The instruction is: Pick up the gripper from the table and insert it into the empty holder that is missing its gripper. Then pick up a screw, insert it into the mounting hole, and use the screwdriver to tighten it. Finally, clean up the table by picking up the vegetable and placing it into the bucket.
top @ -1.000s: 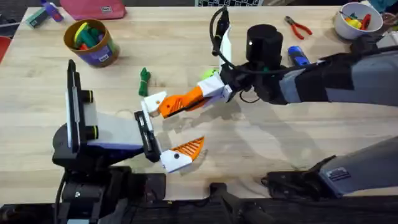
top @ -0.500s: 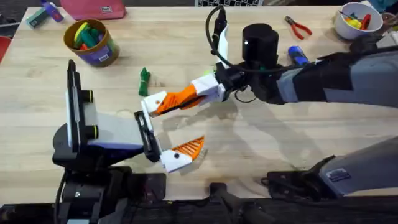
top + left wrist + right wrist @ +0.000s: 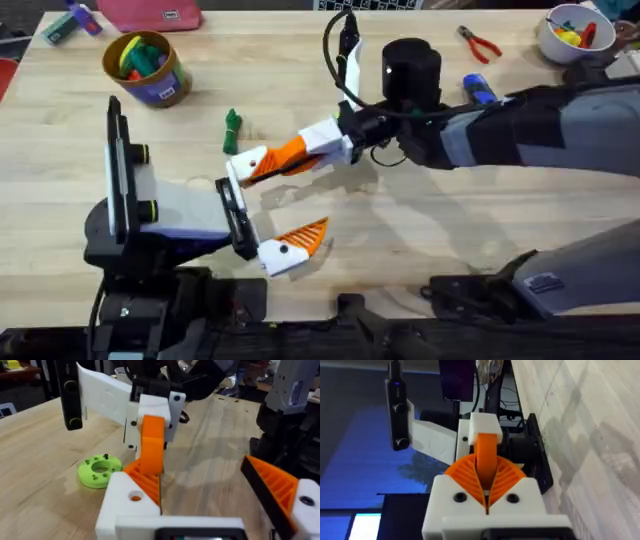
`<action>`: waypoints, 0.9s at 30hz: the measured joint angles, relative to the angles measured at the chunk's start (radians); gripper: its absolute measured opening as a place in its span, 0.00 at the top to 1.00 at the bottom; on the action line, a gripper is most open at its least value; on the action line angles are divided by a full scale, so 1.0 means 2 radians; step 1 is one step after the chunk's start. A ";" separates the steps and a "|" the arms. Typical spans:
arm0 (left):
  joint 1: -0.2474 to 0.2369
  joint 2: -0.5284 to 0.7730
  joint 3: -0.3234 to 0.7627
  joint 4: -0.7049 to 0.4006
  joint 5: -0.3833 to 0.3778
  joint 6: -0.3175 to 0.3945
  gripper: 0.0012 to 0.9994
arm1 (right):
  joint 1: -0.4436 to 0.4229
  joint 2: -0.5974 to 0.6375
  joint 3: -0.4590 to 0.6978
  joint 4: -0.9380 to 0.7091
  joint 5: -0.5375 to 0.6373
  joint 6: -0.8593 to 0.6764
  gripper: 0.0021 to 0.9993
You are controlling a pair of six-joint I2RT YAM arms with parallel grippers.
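Mostly bare pale wood table (image 3: 420,240) | bucket (image 3: 146,66) far-left corner

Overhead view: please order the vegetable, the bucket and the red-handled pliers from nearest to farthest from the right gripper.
From the right gripper:
1. The vegetable, just beyond it, toward the left.
2. The bucket, far left corner area.
3. The red-handled pliers, far side, toward the right.

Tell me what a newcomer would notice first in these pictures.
First, the right gripper at mid-table, its fingers shut on the orange gripper and pressing it against the holder on the left arm. Then the bucket of toys at the far left, with the vegetable lying nearer the middle.
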 joint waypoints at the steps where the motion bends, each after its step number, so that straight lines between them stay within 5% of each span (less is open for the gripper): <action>1: 0.000 0.000 0.000 0.000 -0.001 -0.001 0.01 | 0.000 0.000 0.000 0.000 0.001 0.000 0.99; 16: 0.000 0.000 0.000 0.001 -0.005 -0.004 0.01 | 0.001 0.000 0.001 0.000 0.008 0.003 0.97; 22: -0.001 0.000 0.000 0.000 0.001 -0.003 0.01 | 0.009 0.000 0.001 -0.004 0.038 0.003 0.11; 24: -0.001 0.000 0.000 0.000 0.001 -0.002 0.01 | 0.009 -0.001 0.001 -0.004 0.045 0.003 0.02; 27: -0.001 0.000 0.000 0.000 0.002 -0.001 0.01 | 0.010 -0.012 0.001 -0.006 0.055 0.003 0.01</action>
